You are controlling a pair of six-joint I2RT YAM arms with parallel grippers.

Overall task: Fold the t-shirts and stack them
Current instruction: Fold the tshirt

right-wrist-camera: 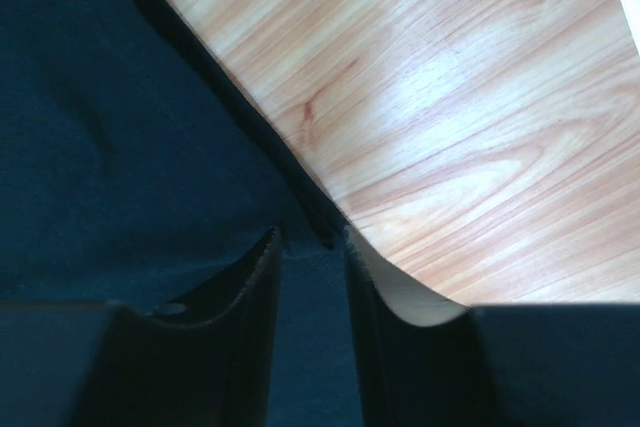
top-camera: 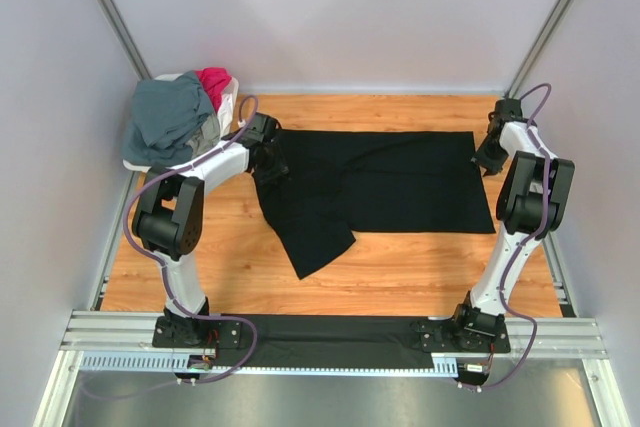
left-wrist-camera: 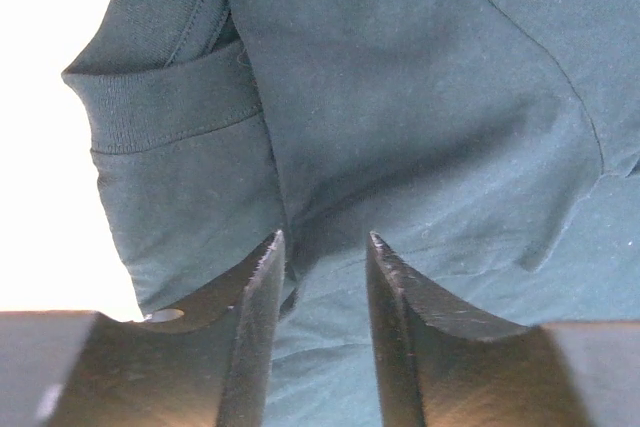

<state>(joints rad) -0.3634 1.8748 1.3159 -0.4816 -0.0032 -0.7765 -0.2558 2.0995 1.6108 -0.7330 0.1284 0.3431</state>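
Observation:
The black t-shirt point(top-camera: 400, 177) lies spread on the wooden table, with its left part folded over and trailing toward the front point(top-camera: 315, 237). My left gripper point(top-camera: 268, 162) is at the shirt's left edge. In the left wrist view its fingers point(left-wrist-camera: 255, 287) are still part open with a fold of the black cloth point(left-wrist-camera: 400, 97) between them. My right gripper point(top-camera: 490, 157) is at the shirt's right edge. In the right wrist view its fingers point(right-wrist-camera: 262, 267) are closing on the hem of the cloth point(right-wrist-camera: 120, 127). The grey-blue shirt point(top-camera: 170, 117) and the magenta-red shirt point(top-camera: 213, 82) lie heaped at the back left.
A white basket point(top-camera: 228, 107) holds the heap of shirts at the table's back left corner. Grey walls close the table on three sides. Bare wood point(top-camera: 420, 267) shows in front of the black shirt. A black strip point(top-camera: 330, 332) lies along the near edge.

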